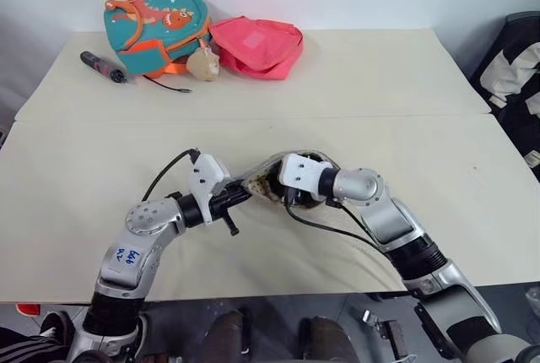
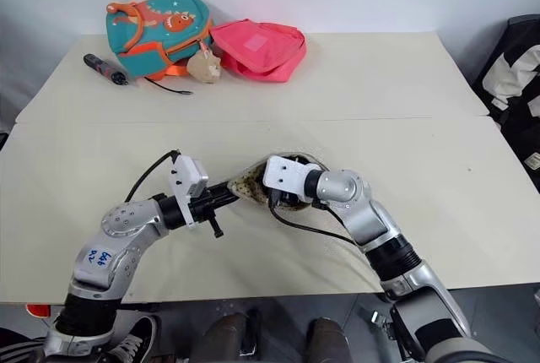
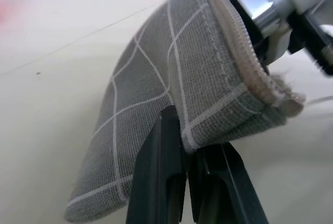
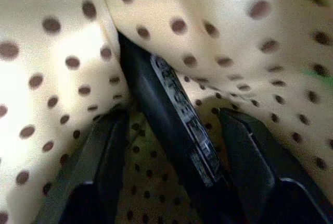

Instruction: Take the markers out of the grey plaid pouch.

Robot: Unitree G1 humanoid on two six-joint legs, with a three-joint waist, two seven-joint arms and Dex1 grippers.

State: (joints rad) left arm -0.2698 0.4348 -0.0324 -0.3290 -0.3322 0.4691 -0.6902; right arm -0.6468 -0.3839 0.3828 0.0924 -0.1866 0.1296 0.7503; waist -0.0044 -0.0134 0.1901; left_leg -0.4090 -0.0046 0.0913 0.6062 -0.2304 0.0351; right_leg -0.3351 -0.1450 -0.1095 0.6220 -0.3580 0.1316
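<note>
We have the grey plaid pouch (image 3: 156, 94) lifted just above the middle of the near table (image 1: 439, 177), between our two arms; our left gripper (image 3: 182, 146) is clamped shut on a lower edge of its fabric, holding it up with the unzipped mouth turned toward our right arm; our right gripper (image 4: 171, 125) is pushed inside that mouth, among the cream lining with brown dots; its fingers (image 4: 99, 156) stand apart, one on each side of a dark marker (image 4: 177, 114) with small print along its barrel, and we cannot tell whether they touch it; we judge it not yet gripped. No marker lies out on the table near the pouch, so we reckon the task is at its start: pouch opened and steadied, first marker lined up; closing on it, drawing it out and fetching any others is all left. A faint green patch (image 4: 322, 78) at the lining's edge may be a second marker; we cannot say.
</note>
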